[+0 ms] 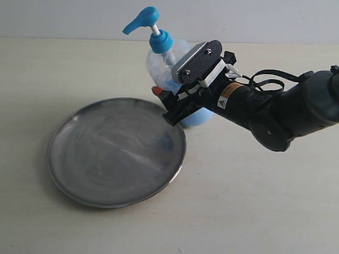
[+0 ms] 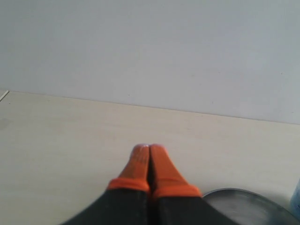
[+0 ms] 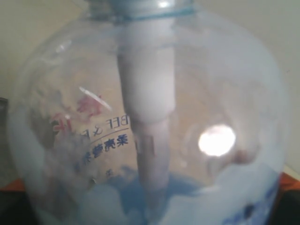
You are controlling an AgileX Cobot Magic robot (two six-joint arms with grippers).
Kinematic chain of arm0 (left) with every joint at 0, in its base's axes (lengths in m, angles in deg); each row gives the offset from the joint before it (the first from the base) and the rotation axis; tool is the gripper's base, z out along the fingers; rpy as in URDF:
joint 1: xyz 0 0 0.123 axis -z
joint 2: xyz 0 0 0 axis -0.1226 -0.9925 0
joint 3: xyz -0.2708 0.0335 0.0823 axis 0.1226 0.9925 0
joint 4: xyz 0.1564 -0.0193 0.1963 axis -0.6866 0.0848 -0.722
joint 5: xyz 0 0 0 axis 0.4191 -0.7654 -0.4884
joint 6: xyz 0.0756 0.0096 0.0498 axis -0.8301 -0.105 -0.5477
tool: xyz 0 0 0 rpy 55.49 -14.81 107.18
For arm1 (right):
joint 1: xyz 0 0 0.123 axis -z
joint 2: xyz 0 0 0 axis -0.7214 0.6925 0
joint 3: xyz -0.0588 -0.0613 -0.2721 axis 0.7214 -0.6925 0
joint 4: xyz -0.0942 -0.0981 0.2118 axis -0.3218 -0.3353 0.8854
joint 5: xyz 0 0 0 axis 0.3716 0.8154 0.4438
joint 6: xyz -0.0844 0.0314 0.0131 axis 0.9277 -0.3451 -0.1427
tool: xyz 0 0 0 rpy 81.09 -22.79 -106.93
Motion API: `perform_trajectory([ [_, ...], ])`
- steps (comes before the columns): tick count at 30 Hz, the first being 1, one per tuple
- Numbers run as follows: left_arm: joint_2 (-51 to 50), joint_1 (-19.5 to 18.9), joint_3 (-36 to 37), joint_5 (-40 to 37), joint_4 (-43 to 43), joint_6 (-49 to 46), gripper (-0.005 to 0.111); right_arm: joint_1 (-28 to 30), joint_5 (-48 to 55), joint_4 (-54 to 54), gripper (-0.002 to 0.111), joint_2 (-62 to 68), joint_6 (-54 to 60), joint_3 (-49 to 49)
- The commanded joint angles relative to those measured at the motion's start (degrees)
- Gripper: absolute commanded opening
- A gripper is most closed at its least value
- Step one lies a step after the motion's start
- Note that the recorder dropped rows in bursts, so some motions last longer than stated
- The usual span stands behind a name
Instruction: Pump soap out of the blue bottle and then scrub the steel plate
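Right gripper (image 1: 166, 105) is spread wide and clasped round the clear belly of the blue bottle (image 1: 159, 66), which sits right at the far rim of the steel plate (image 1: 71, 132), long axis leaning top-left in the exterior view, pump spout (image 1: 143, 17) pointing left.

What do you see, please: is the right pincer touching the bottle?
Yes: right wrist view shows the right pincer flanking the blue bottle, touching it.
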Motion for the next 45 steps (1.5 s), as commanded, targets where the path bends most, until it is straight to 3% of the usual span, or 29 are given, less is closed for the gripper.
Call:
perform_trajectory([
  [1,-0.5,0.5,-0.5,0.4,-0.1,0.2,0.000,0.0,-2.5,-0.4,0.000,-0.1,0.1,0.0],
  [7,-2.4,0.5,-0.5,1.1,-0.1,0.2,0.000,0.0,-2.5,0.2,0.000,-0.1,0.1,0.0],
  [20,-17.8,0.5,-0.5,-0.5,1.0,-2.0,0.000,0.0,-2.5,0.3,0.000,-0.1,0.4,0.0],
  [24,-20.9,0.5,-0.5,-0.7,6.2,-6.6,0.000,0.0,-2.5,0.3,0.000,-0.1,0.4,0.0],
  [33,-27.6,8.2,-5.8,-6.9,8.6,-13.1,0.000,0.0,-2.5,0.3,0.000,-0.1,0.4,0.0],
  [45,-39.6,16.1,-22.8,-17.2,10.8,-16.1,0.000,0.0,-2.5,0.3,0.000,-0.1,0.4,0.0],
])
